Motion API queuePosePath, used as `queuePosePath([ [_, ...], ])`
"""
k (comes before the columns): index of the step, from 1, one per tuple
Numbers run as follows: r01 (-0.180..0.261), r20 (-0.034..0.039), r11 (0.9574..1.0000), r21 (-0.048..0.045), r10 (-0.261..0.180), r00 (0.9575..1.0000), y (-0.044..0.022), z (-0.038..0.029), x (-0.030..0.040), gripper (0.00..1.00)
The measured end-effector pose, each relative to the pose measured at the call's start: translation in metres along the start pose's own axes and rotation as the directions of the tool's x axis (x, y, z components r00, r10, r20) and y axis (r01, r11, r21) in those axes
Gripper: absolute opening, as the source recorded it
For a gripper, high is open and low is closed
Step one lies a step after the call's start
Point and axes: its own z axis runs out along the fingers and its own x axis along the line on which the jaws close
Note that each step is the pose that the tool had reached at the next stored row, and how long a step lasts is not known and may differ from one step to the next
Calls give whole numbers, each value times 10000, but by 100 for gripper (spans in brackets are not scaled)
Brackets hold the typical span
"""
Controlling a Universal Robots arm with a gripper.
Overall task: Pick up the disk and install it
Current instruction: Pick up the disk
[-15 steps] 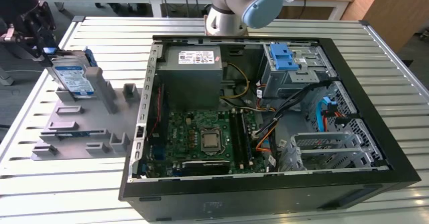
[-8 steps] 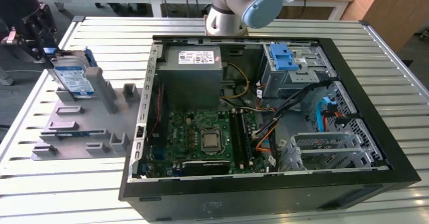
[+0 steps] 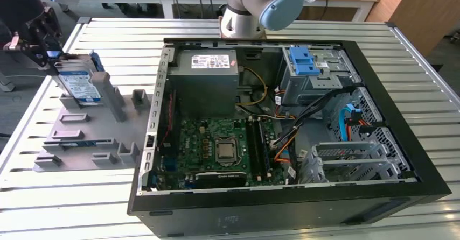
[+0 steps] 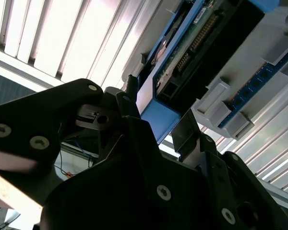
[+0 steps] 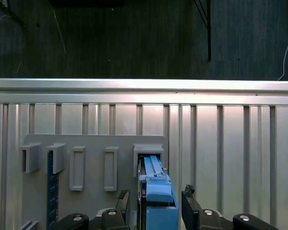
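The arm point(image 3: 244, 6) is smooth silver-grey tubing with a round pale blue joint cap point(image 3: 281, 9). Its gripper point(image 5: 156, 194) is matte black, angular, dotted with silver screw heads point(image 4: 163, 192).

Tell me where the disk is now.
The disk stands on edge in the grey rack at the exterior view's left, beside the open computer case, with the tool at its upper end.

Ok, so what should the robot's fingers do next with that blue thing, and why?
Probably close the fingers on the disk. In the first wrist view they sit on either side of it with small gaps showing, and the disk stands upright in its gray holder, not lifted yet.
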Motion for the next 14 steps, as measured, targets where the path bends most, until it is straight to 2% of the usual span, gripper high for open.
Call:
queuePosePath([
  [14, 0, 0, 10000, 0, 0, 10000, 0, 39, 0, 55],
])
